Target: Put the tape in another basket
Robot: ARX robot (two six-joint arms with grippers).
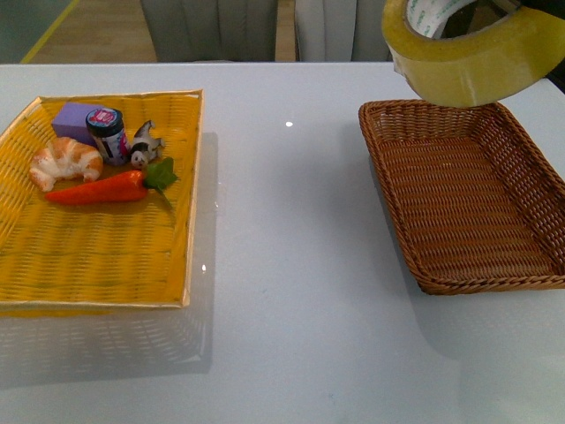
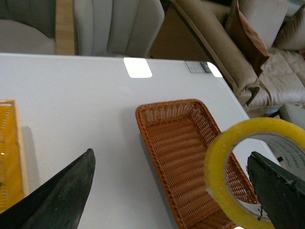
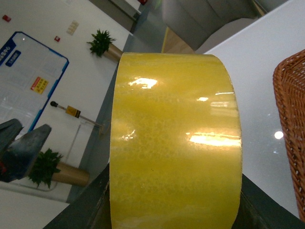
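Observation:
The tape (image 1: 477,62), a wide yellowish roll with a white printed core, hangs in the air over the far edge of the brown wicker basket (image 1: 468,256), which is empty. My right gripper (image 3: 176,210) is shut on the tape (image 3: 176,143), its dark jaws on either side of the roll; in the front view the gripper is almost wholly hidden. My left gripper (image 2: 169,195) is open and empty, high above the table. Between its dark fingers (image 2: 62,191) I see the basket (image 2: 171,138) and the held tape (image 2: 219,181).
A flat yellow woven tray (image 1: 190,221) lies at the left with a croissant (image 1: 64,163), a carrot (image 1: 101,190), a purple box (image 1: 71,119), a small jar (image 1: 108,134) and a small toy figure (image 1: 146,146). White table between tray and basket. Chairs stand beyond the far edge.

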